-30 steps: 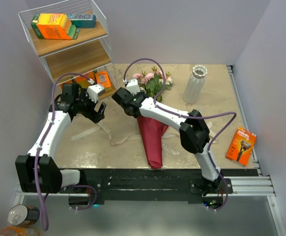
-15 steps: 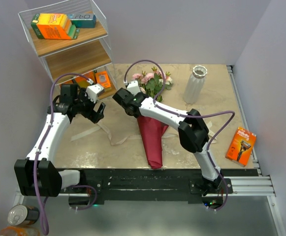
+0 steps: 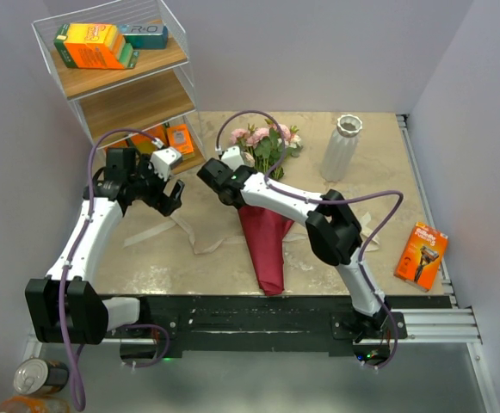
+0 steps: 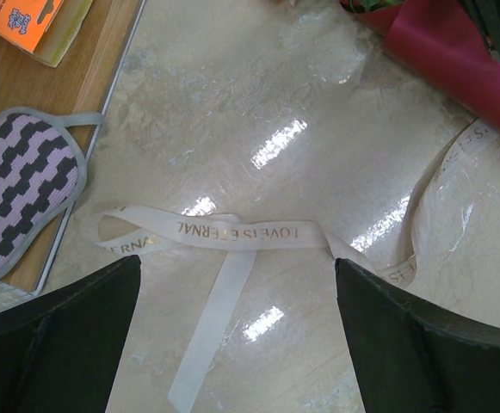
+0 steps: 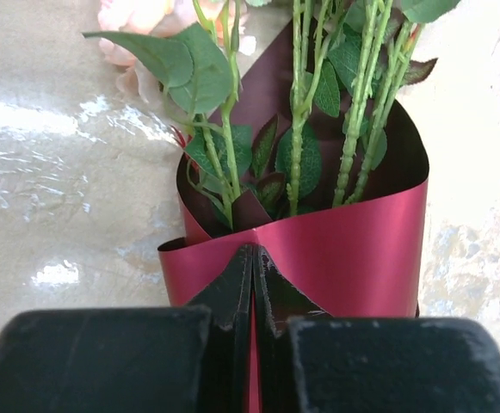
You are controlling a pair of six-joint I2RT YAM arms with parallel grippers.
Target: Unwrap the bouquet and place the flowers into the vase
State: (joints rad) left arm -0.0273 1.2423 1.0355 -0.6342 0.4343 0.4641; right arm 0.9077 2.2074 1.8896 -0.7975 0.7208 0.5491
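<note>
Since a second ago: right gripper (image 5: 252,258) has gone from partly open to fully closed, its fingers pinching the overlapped lip of the maroon paper (image 5: 344,249). Right elbow has drifted slightly toward 9 o'clock. Left gripper (image 4: 237,344) has not moved. Its jaws stay spread wide, holding nothing, above the loose cream ribbon (image 4: 232,232), which is printed LOVE IS ETERNAL.

Bouquet (image 3: 265,245) lies mid-table, still wrapped. The cone tip points to 6 o'clock and the flowers (image 3: 267,142) fan out toward 12. Vase (image 3: 342,148) stands upright at 3 o'clock from the blooms, well apart from them.

Surface: glossy beige stone-look table (image 3: 163,258). Wire-and-wood shelf unit (image 3: 120,86) sits in the 10 o'clock corner with an orange box (image 3: 90,45) on its top tier. Orange razor pack (image 3: 422,251) lies flat near the 3 o'clock edge. Striped purple-black pad (image 4: 17,198) rests on the lowest shelf board. Pale grey walls close in on three sides.
</note>
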